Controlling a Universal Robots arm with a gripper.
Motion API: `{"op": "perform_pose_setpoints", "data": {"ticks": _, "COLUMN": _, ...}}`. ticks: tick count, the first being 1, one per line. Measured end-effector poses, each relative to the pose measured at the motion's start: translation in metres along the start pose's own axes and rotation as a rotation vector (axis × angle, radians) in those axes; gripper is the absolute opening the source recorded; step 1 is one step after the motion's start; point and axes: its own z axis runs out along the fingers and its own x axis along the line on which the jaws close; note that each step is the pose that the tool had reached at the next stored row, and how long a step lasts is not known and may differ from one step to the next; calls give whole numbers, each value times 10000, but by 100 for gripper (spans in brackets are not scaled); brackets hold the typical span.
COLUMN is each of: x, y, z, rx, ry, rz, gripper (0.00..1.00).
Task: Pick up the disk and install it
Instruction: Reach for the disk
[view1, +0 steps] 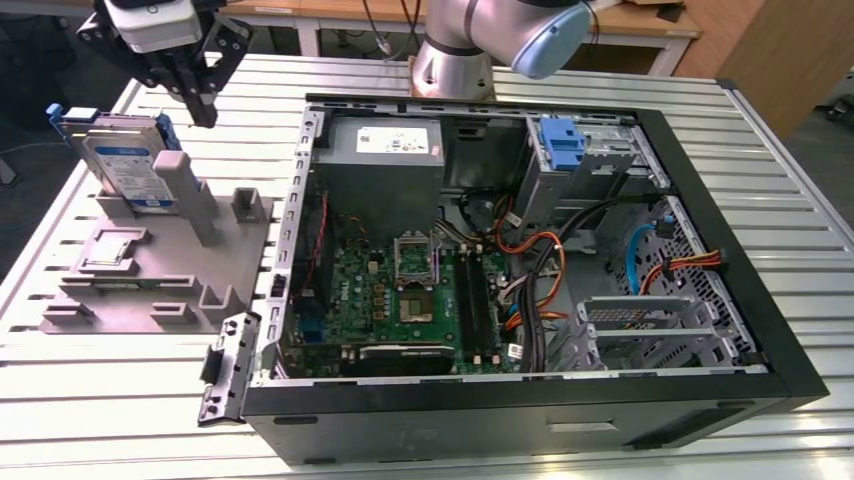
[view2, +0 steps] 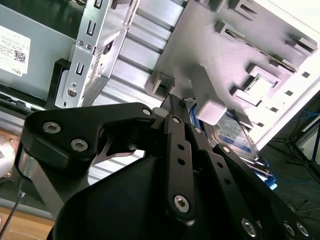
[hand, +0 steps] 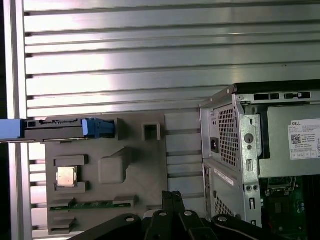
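The disk (view1: 124, 160) (blue-framed) stands on edge in grey holder (view1: 160, 285).

Place: robotics lab | slotted aluminium bench (view1: 787, 150) | opened computer tower (view1: 534, 412) | grey parts fixture (view1: 160, 290)

Silver-grey disk (view1: 127, 165), white and blue label, blue carrier frame. Black gripper (view1: 204, 115). Silver arm (view1: 454, 60) with light blue cap. Pale grey fixture (view1: 160, 290). Silver table (view1: 774, 170), ribbed in parallel stripes. Black computer case (view1: 534, 410); green motherboard (view1: 394, 290); orange cables (view1: 531, 285); blue latch (view1: 561, 145) on grey metal cage (view1: 614, 150).
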Motion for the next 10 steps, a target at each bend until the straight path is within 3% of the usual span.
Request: {"op": "perform_pose_setpoints", "data": {"ticks": 10, "x": 49, "y": -4, "z": 6, "rx": 0, "ry": 0, "rz": -1, "gripper": 10}}
